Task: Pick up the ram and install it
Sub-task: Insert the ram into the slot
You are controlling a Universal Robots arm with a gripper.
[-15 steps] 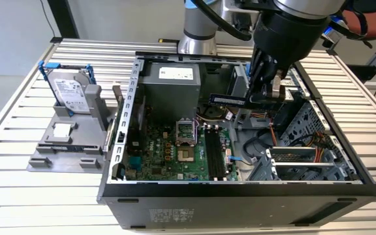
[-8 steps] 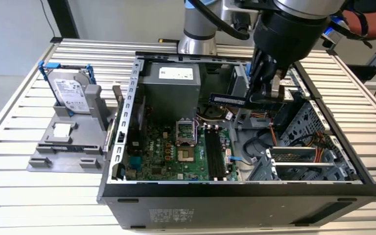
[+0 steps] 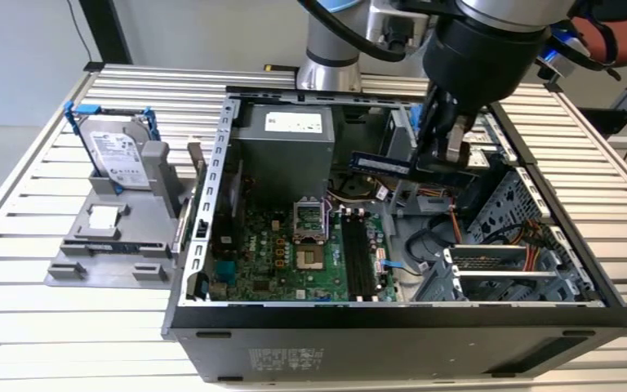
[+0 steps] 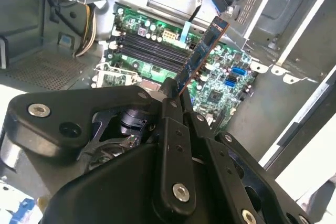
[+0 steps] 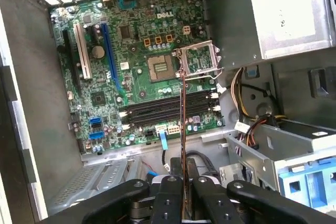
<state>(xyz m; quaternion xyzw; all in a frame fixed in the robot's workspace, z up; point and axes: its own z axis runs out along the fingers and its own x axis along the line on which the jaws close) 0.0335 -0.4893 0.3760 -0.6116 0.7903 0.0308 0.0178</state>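
One arm (image 3: 486, 45) is reaching into the open computer case (image 3: 401, 314) in the exterior view, and its hand (image 3: 441, 157) is pinching the ram (image 3: 384, 164) near its middle. You are seeing the ram hanging roughly level in the air above the motherboard (image 3: 286, 253), well apart from the black memory slots (image 3: 359, 257) below. A silver hard drive (image 3: 117, 159) in a blue frame is standing on the slatted surface (image 3: 20, 220), outside the case toward the exterior view's left.

In the second wrist view, the hand (image 4: 176, 95) is clamping the ram (image 4: 203, 48), and the stick is pointing out over the motherboard (image 4: 223, 90), near the slots (image 4: 152, 51) but clear of them.

In the first wrist view, you are looking at the ram (image 5: 183, 129) edge-on, a thin line rising from the closed hand (image 5: 183, 184). It is running across the slots (image 5: 157, 111), with its far end reaching beside the processor socket (image 5: 160, 66).
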